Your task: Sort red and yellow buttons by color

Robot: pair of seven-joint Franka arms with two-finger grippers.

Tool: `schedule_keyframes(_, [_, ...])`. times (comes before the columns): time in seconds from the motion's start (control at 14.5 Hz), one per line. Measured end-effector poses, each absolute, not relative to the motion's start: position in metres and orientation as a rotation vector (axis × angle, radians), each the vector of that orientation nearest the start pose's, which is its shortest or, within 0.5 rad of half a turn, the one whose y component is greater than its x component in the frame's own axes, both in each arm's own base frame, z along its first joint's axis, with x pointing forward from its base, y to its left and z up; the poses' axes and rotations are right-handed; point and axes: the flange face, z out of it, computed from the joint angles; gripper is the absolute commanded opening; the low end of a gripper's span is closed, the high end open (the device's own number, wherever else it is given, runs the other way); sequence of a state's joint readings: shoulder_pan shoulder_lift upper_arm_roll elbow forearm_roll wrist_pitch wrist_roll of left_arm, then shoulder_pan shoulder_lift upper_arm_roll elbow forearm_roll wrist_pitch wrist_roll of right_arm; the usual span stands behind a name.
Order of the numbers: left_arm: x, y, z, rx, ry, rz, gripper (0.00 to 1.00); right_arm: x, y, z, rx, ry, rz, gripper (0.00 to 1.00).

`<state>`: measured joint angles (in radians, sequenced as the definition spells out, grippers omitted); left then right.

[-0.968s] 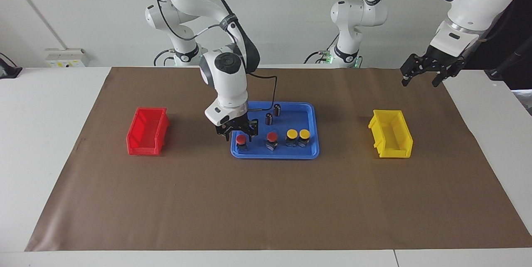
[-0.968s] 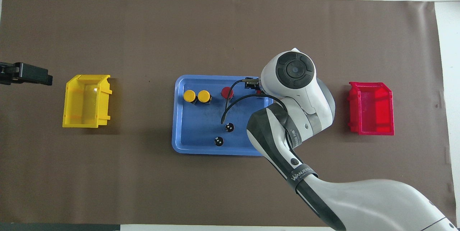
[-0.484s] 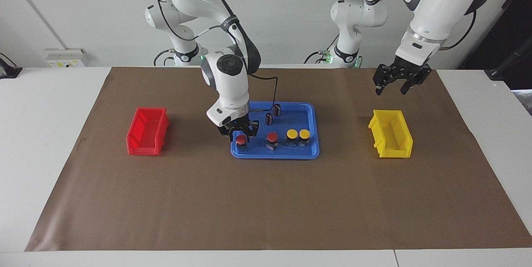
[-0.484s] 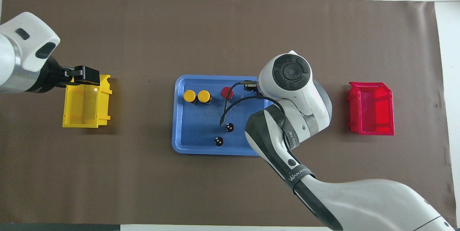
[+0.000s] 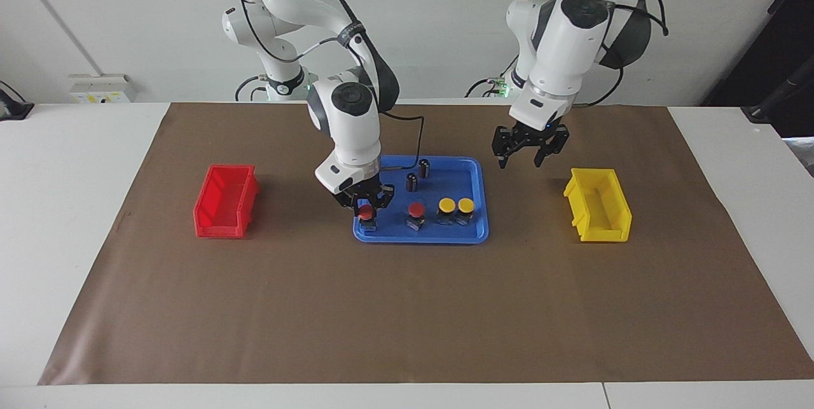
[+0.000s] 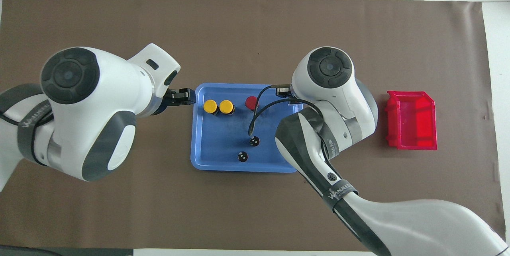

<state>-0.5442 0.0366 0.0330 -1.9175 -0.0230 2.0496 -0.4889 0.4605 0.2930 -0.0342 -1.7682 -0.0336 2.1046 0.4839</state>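
Four buttons stand in a row in the blue tray. My right gripper is down over the red button at the right arm's end of the row, its fingers closed on the cap. That button still stands on the tray and is hidden under the arm in the overhead view. The other red button stands beside it, then two yellow buttons. My left gripper is open and empty, in the air between the tray and the yellow bin.
A red bin stands toward the right arm's end of the table. Two dark capless cylinders stand in the tray nearer to the robots than the buttons. The left arm hides the yellow bin in the overhead view.
My right gripper has closed its fingers on the end red button. My left arm has swung in from the table's end, past the yellow bin, toward the tray.
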Motion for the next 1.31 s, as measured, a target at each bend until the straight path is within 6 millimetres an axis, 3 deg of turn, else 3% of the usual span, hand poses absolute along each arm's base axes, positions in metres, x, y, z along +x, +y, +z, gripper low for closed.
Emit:
schedule_keyframes(0.14, [0.504,-0.313,0.445,-3.207,0.010,-0.127,0.74,0.595,0.201,0.458,-3.169,0.004,-0.064,0.14])
schedule_keyframes(0.28, [0.508,-0.324,0.413,-3.210,0.004,-0.140,0.70,0.588,0.111,0.502,-3.179,-0.045,0.001,0.14])
schedule_keyframes(0.41, [0.513,-0.326,0.394,-3.209,0.000,-0.146,0.70,0.574,0.038,0.511,-3.175,-0.078,0.045,0.14])
schedule_keyframes(0.55, [0.514,-0.326,0.387,-3.211,-0.003,-0.154,0.70,0.561,-0.007,0.488,-3.169,-0.098,0.088,0.14])
schedule_keyframes(0.69, [0.514,-0.325,0.384,-3.214,-0.003,-0.164,0.70,0.550,-0.030,0.458,-3.160,-0.128,0.125,0.14])
schedule_keyframes(0.9, [0.512,-0.325,0.380,-3.215,-0.003,-0.167,0.70,0.535,-0.052,0.434,-3.153,-0.143,0.126,0.14])
schedule_keyframes(1.31, [0.511,-0.326,0.365,-3.209,-0.001,-0.153,0.70,0.507,-0.051,0.399,-3.157,-0.149,0.029,0.14])
